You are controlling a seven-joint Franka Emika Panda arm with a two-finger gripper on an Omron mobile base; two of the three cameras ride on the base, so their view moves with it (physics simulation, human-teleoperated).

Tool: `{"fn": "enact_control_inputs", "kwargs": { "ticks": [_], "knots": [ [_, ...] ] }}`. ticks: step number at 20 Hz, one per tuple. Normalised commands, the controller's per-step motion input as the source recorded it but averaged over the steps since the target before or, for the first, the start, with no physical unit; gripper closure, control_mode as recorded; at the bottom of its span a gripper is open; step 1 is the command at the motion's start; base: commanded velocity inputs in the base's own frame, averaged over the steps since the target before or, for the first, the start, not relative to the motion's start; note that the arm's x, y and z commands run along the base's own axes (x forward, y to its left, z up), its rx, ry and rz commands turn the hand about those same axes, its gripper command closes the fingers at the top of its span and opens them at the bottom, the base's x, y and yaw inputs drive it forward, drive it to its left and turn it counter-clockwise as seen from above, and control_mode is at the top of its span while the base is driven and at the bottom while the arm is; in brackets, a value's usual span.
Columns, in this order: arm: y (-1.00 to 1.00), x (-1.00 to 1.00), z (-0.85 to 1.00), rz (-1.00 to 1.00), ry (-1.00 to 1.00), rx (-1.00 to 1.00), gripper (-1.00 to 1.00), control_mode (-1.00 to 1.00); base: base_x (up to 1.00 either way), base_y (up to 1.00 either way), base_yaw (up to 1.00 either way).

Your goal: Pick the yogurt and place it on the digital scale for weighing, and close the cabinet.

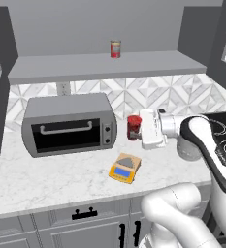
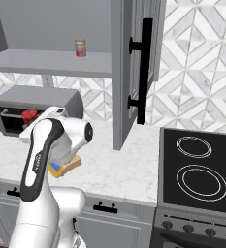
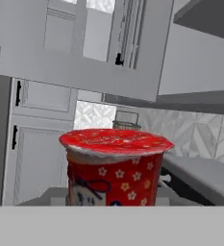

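One yogurt (image 1: 133, 127) is pinched in the claw (image 1: 137, 128), held in the air in front of and above the digital scale (image 1: 124, 168), over whose grey plate it should be lowered upright before being released.

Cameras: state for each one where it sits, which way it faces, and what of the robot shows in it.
Left base view: behind the arm, on its left, looking forward and down at the toaster oven and digital scale; the arm rises from the lower right, its gripper shut on the yogurt.
Right base view: behind on the right, facing the open cabinet door and stove; the arm rises from the lower left.
Hand view: on the hand, looking along the gripper at the yogurt.
Both base views share the red can.
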Motion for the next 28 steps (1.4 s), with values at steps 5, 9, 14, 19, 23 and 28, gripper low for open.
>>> {"fn": "enact_control_inputs", "kwargs": {
  "ticks": [5, 9, 14, 19, 23, 28],
  "knots": [
    [-0.01, 0.21, -0.61, 0.21, 0.03, 0.0, 1.0, -1.0, 0.0, 0.0, 0.0],
    [-0.1, 0.35, -0.46, 0.12, 0.12, 0.0, 1.0, -1.0, 0.0, 0.0, 0.0],
    [-0.31, 0.45, -0.22, 0.11, 0.07, 0.0, 1.0, -1.0, 0.0, 0.0, 0.0],
    [-0.24, 0.42, -0.3, 0.13, 0.1, 0.0, 1.0, -1.0, 0.0, 0.0, 0.0],
    [-0.19, 0.26, -0.35, 0.13, 0.04, 0.0, 1.0, -1.0, 0.0, 0.0, 0.0],
    [-0.06, 0.09, -0.41, 0.11, -0.04, 0.0, 1.0, -1.0, 0.0, 0.0, 0.0]
  ]
}}
